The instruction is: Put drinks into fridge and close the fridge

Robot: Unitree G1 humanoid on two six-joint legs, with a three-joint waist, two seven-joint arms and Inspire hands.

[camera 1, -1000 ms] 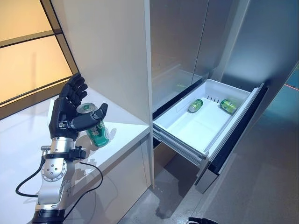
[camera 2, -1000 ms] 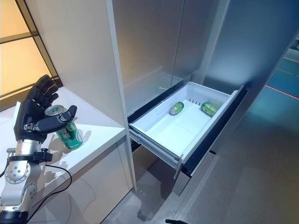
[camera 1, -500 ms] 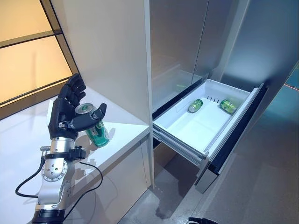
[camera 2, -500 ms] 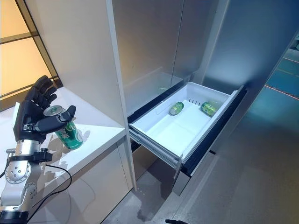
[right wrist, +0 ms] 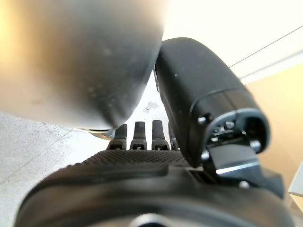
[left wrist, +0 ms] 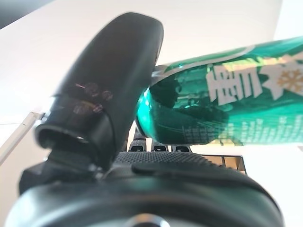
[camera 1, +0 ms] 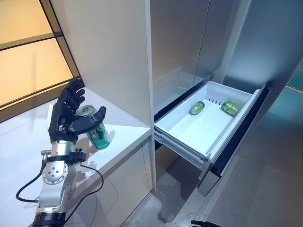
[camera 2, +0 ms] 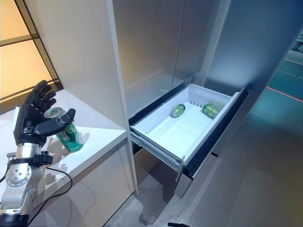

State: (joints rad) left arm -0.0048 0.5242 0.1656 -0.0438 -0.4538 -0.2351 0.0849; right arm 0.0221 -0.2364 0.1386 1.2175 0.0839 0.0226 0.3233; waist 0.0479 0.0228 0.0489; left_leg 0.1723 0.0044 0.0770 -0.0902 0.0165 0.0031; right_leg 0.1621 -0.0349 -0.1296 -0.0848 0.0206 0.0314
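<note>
The left hand [camera 1: 64, 124] has edged toward nine o'clock, fingers spread, thumb in front of the upright green aluminium drink can [camera 1: 97, 132]; right hand's [right wrist: 142, 189] open and idle.

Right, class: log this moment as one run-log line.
left hand: open at counter can | drawer: open, two cans | right hand: idle

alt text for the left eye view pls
The robot's left hand, fingers straight, reaches around an upright green can on a white counter, thumb across the can's front. To the right, an open white fridge drawer holds two more green cans lying down.
</note>
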